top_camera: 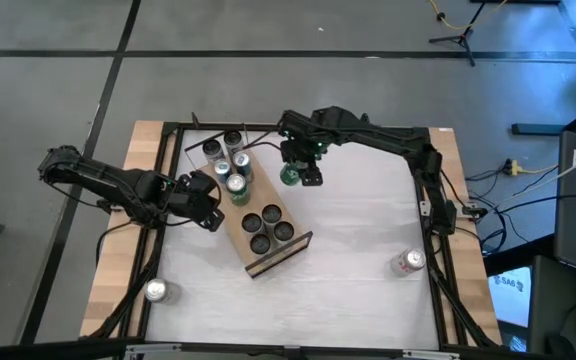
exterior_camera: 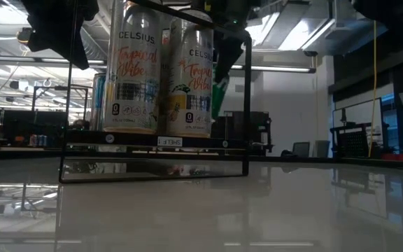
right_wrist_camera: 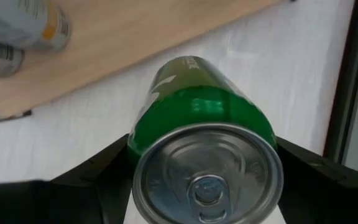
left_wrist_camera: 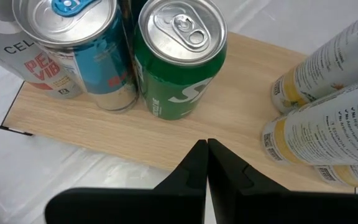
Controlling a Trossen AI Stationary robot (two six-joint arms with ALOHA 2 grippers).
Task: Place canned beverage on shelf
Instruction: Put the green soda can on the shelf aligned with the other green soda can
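The shelf (top_camera: pixel 266 248), a light-wood board with dark edges, lies slantwise on the white table and carries several upright cans. In the left wrist view it holds a green can (left_wrist_camera: pixel 179 59), a blue can (left_wrist_camera: pixel 82 53) and white cans (left_wrist_camera: pixel 328 118). My right gripper (top_camera: pixel 299 172) is at the shelf's far right side, shut on another green can (right_wrist_camera: pixel 197 106). My left gripper (top_camera: pixel 211 208) is shut and empty at the shelf's left long edge, and its fingertips (left_wrist_camera: pixel 207 146) point at the board (left_wrist_camera: pixel 166 134). My right gripper pinches the green can's round wall just below its top rim (right_wrist_camera: pixel 143 163), one finger (right_wrist_camera: pixel 101 171) on each side. The fingers come from above, slanting down. The can hangs about upright, top up, and the low view (exterior_camera: pixel 220 94) shows it lifted clear of the table. My left gripper's shut fingertips stand over the shelf's near edge; they do not touch it.
One loose can (top_camera: pixel 408 262) stands on the table near the right front, another (top_camera: pixel 156 291) at the left front edge. A dark frame (top_camera: pixel 423 150) rims the table. The shelf's middle (top_camera: pixel 251 200) shows bare board between two groups of cans.
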